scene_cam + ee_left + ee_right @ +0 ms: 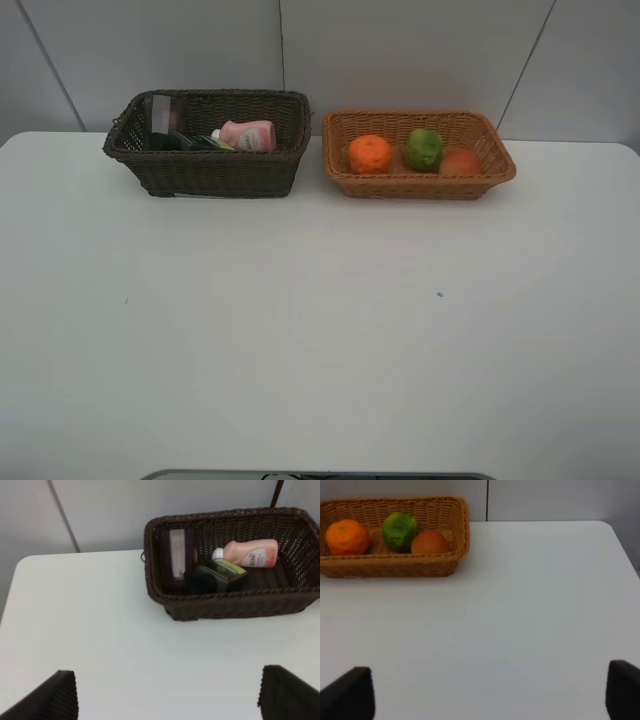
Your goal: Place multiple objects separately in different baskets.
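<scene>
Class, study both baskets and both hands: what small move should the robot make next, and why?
Probably none beyond keeping both hands back. The tangerine, green fruit and peach sit in the tan basket; the pink bottle, dark pump bottle and cup are in the dark basket. The table holds no loose item.

Bright, even light; faint shadows, wrist views slightly soft, no glare

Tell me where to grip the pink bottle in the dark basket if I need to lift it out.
Grip the pink bottle across the middle of its body, coming straight down from above. It lies on its side in the dark basket, cap toward the dark pump bottle, and the basket walls block a sideways approach. The left gripper is open and empty, probably the nearer one.
</scene>
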`<move>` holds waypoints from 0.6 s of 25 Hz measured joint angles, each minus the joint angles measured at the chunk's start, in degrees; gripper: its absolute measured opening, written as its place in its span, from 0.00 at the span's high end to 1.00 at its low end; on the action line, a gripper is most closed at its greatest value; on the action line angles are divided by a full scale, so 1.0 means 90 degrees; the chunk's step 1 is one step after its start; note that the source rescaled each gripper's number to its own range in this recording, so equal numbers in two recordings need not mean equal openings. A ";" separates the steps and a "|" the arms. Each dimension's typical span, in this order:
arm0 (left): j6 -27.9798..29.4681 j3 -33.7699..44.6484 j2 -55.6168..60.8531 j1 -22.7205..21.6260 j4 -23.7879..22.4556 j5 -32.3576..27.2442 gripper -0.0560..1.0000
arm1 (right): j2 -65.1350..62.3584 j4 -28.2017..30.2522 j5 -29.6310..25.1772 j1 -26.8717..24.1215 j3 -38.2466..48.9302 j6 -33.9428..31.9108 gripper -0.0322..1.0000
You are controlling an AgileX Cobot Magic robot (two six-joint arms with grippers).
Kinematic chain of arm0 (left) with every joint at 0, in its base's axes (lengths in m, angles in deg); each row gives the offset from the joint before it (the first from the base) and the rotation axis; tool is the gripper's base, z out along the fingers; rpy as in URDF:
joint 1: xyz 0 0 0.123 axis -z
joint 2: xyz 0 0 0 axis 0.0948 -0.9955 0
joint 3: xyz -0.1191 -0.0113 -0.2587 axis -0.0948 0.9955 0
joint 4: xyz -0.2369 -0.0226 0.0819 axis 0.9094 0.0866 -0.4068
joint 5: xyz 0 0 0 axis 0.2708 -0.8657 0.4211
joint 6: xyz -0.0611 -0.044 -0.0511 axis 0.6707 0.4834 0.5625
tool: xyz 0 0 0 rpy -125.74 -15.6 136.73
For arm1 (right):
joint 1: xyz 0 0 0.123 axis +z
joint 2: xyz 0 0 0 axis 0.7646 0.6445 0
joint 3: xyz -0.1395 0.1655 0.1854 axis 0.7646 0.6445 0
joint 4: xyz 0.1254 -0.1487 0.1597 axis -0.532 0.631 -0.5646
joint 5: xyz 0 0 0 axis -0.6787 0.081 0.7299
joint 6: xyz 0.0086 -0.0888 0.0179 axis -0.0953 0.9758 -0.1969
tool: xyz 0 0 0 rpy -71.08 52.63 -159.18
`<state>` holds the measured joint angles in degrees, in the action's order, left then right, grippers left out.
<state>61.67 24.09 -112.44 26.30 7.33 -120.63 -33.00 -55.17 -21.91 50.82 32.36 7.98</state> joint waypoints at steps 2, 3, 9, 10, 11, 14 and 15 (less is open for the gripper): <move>-0.0118 0.0177 0.0499 0.0000 0.0058 -0.0174 0.06 | 0.0000 0.0000 0.0000 0.0000 0.0000 0.0000 0.05; -0.0242 0.0273 0.0778 0.0000 0.0145 -0.0234 0.06 | 0.0000 0.0000 0.0000 0.0000 0.0000 0.0000 0.05; -0.1230 0.0700 0.2020 0.0000 0.1239 -0.0684 0.06 | 0.0000 0.0000 0.0000 0.0000 0.0000 0.0000 0.05; -0.1399 0.0773 0.2154 0.0000 0.1433 -0.0770 0.06 | 0.0000 0.0000 0.0000 0.0000 0.0000 0.0000 0.05; -0.1522 0.0835 0.2281 0.0000 0.1601 -0.0845 0.06 | 0.0000 0.0000 0.0000 0.0000 0.0000 0.0000 0.05; -0.1895 0.1022 0.2651 0.0000 0.1897 -0.0970 0.06 | 0.0000 0.0000 0.0000 0.0000 0.0000 0.0000 0.05; -0.1965 0.1101 0.2775 0.0000 0.1961 -0.1000 0.06 | 0.0000 0.0000 0.0000 0.0000 0.0000 0.0000 0.05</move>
<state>43.98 34.00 -87.47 26.30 24.97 -129.63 -33.00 -55.17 -21.91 50.82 32.36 7.98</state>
